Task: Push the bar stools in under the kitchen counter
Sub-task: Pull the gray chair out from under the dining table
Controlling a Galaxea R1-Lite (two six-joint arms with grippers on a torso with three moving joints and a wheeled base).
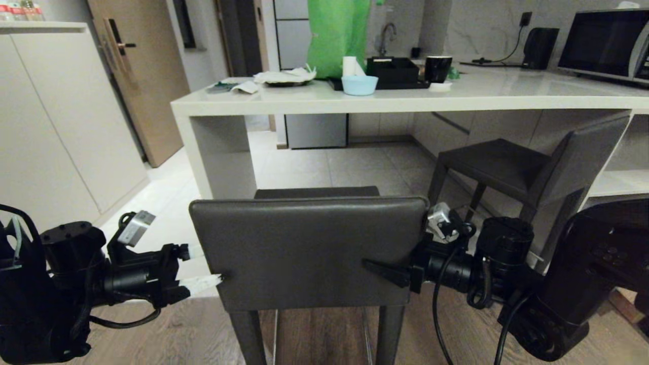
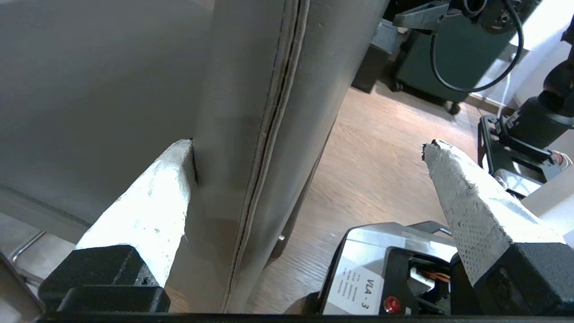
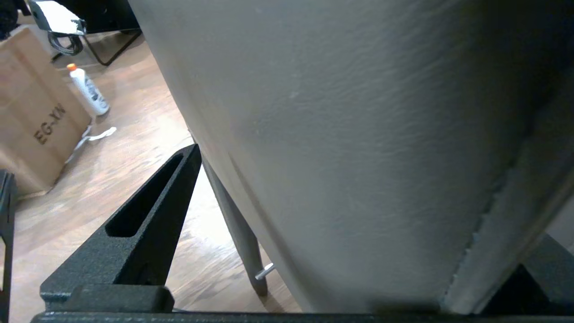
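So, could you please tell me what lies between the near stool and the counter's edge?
In the head view only bare pale floor tiles lie between the near bar stool and the kitchen counter.

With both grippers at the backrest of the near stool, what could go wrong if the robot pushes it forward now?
1. Both the left gripper and right gripper are open around the edges of the near stool backrest, high above its legs, so a push may tip it rather than slide it.
2. The counter panel leg stands just ahead to the left; a skewed push may drive the stool into it.
3. The other stool sits angled close by; legs might clash.
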